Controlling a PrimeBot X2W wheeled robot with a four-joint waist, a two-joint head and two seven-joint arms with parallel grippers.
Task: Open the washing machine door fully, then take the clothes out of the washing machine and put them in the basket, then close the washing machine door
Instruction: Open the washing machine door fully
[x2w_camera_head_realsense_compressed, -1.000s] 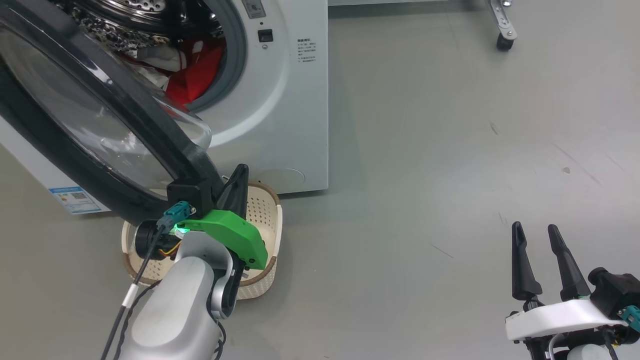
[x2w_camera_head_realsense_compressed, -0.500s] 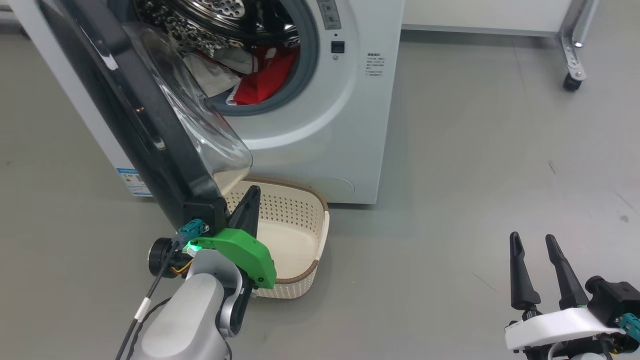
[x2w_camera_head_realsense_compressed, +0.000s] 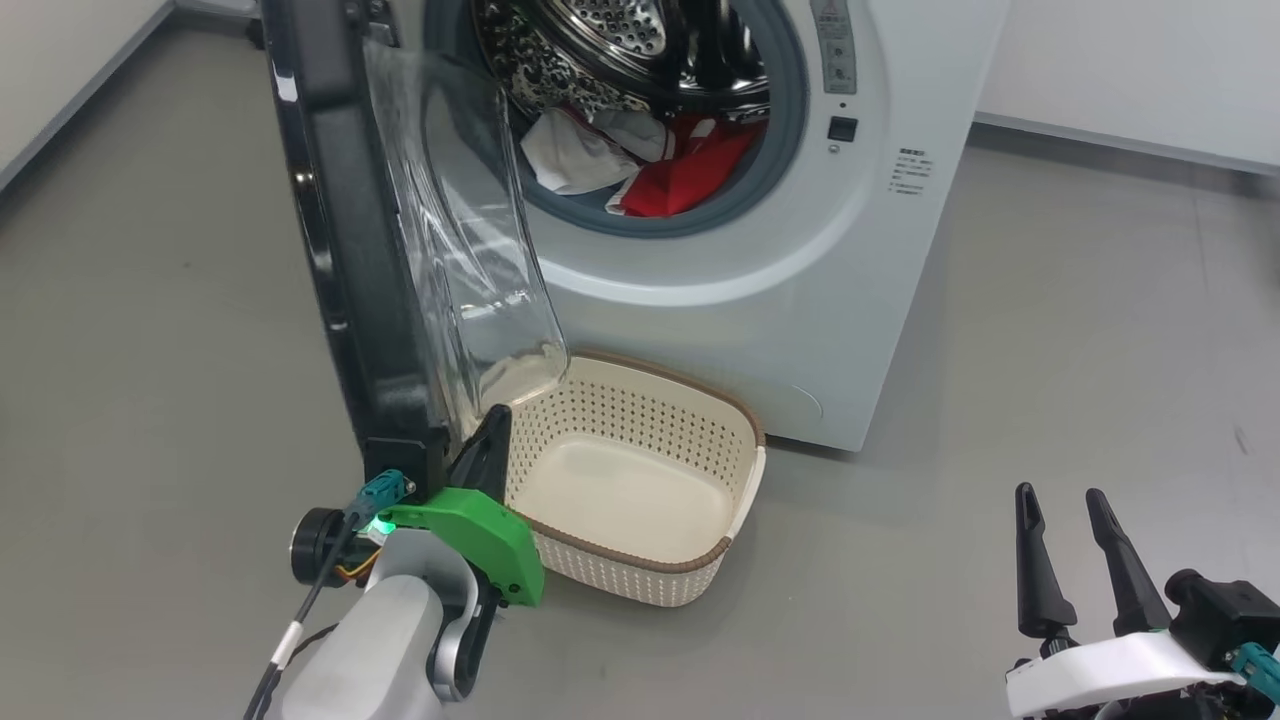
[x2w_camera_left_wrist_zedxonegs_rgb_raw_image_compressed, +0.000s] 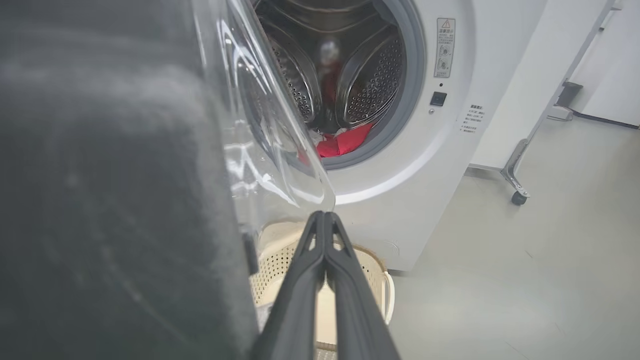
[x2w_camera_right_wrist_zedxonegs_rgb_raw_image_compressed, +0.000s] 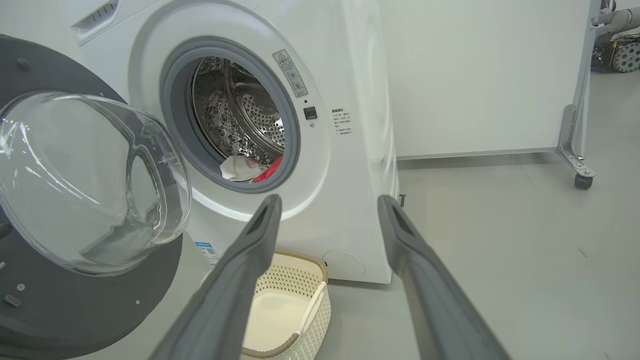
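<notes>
**Left gripper (x2w_camera_left_wrist_zedxonegs_rgb_raw_image_compressed: 324, 217) shut, right gripper (x2w_camera_head_realsense_compressed: 1060, 495) open**

Jaws first: the left gripper's two long dark fingers are pressed together at the tips and hold nothing. Their tip sits beside the large round washing machine door (x2w_camera_head_realsense_compressed: 345, 250) with its wide glossy black rim. The tip is right beside the door's bulging clear glass bowl (x2w_camera_head_realsense_compressed: 470, 260), though contact cannot be made out. The right gripper's fingers stand wide apart and hold nothing. It hovers high above the grey floor (x2w_camera_head_realsense_compressed: 1000, 400), well off to the right of the machine.

The door is swung out from the big white front-loading washing machine (x2w_camera_head_realsense_compressed: 850, 300) and shows nearly edge-on in the head view. Its glass bowl faces the opening. Behind the grey rubber ring (x2w_camera_head_realsense_compressed: 795, 110), the clothes lie at the bottom of the shiny perforated steel drum (x2w_camera_head_realsense_compressed: 620, 30). They are a red fabric garment (x2w_camera_head_realsense_compressed: 680, 175) with a pale grey-white piece (x2w_camera_head_realsense_compressed: 570, 160) to its left.

The small cream plastic basket (x2w_camera_head_realsense_compressed: 640, 415) has perforated sides and a brown woven-look rim. It stands on the floor against the foot of the machine, below the opening. Its near-left corner is beside the left gripper (the green wrist housing overlaps it in the head view).
</notes>
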